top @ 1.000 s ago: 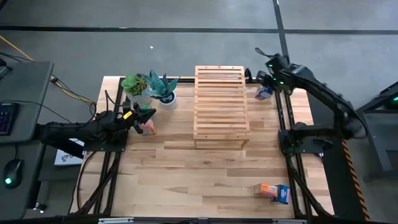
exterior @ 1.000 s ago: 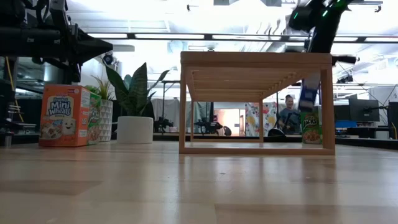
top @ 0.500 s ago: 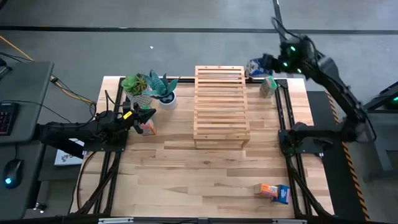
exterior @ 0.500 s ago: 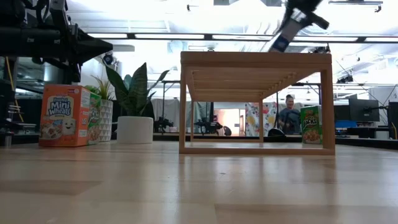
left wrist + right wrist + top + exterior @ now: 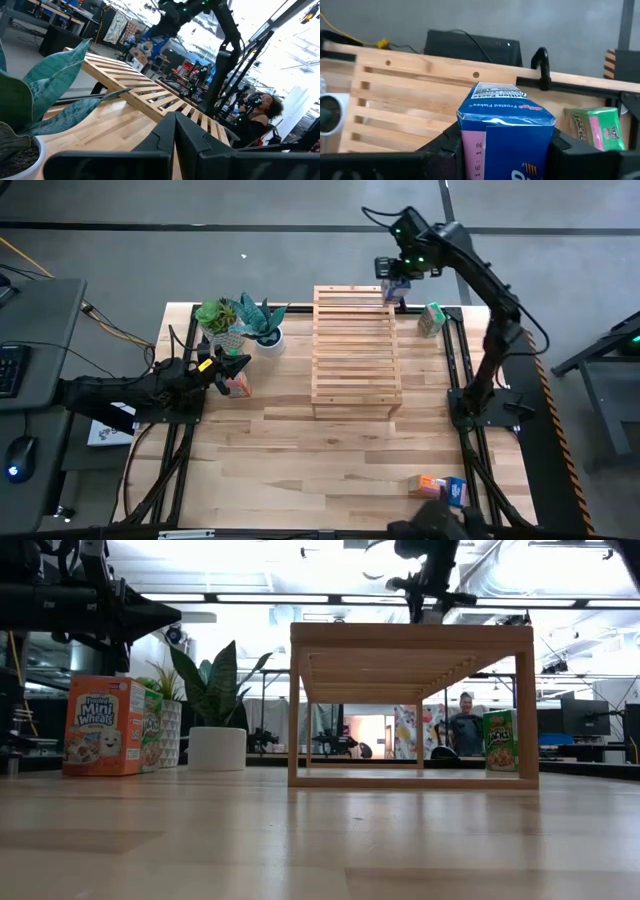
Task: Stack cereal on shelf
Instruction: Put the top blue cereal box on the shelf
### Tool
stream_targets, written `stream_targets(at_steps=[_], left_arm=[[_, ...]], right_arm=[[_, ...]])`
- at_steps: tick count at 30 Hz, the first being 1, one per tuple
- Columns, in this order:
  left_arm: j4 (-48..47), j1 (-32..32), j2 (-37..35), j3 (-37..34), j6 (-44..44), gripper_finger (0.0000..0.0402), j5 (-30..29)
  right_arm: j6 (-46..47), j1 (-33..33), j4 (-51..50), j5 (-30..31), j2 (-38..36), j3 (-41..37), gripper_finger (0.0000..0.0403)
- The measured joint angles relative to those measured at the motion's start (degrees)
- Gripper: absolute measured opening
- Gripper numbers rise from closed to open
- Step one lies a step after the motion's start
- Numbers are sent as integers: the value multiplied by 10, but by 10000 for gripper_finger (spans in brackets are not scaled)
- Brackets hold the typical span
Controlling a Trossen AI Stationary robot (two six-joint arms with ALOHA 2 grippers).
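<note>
Right gripper (image 5: pixel 392 278) is clamped on a blue cereal box (image 5: pixel 504 131) and holds it in the air over the far right corner of the shelf (image 5: pixel 354 345), so the step in hand looks like the carry-and-place of this box onto the slatted top. Next move calls for lowering it square onto the slats, inboard of the far edge so it can't tip off the back, then releasing; no other box sits on the shelf top yet. The left gripper (image 5: pixel 238 368) is parked at the table's left edge by the potted plants (image 5: pixel 238 323), fingers pressed together, holding nothing. Other cereal: a green box (image 5: pixel 431 319) stands on the table just right of the shelf's far end, an orange box (image 5: pixel 104 726) stands beside the plants near the left gripper, and an orange-and-blue pair (image 5: pixel 439 487) lies at the near right of the table. Readable text: "Frosted Flakes" on the blue box's top flap, "Mini Wheats" on the orange box in the low view; the green box's lettering reads "Jacks".
</note>
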Motion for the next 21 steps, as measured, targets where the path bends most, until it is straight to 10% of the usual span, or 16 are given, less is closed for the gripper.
stream_targets(at_steps=[21], left_arm=[[0, 0, 0, 0, 0, 1, 0]], right_arm=[[52, 28, -30, 19, 52, 31, 140]])
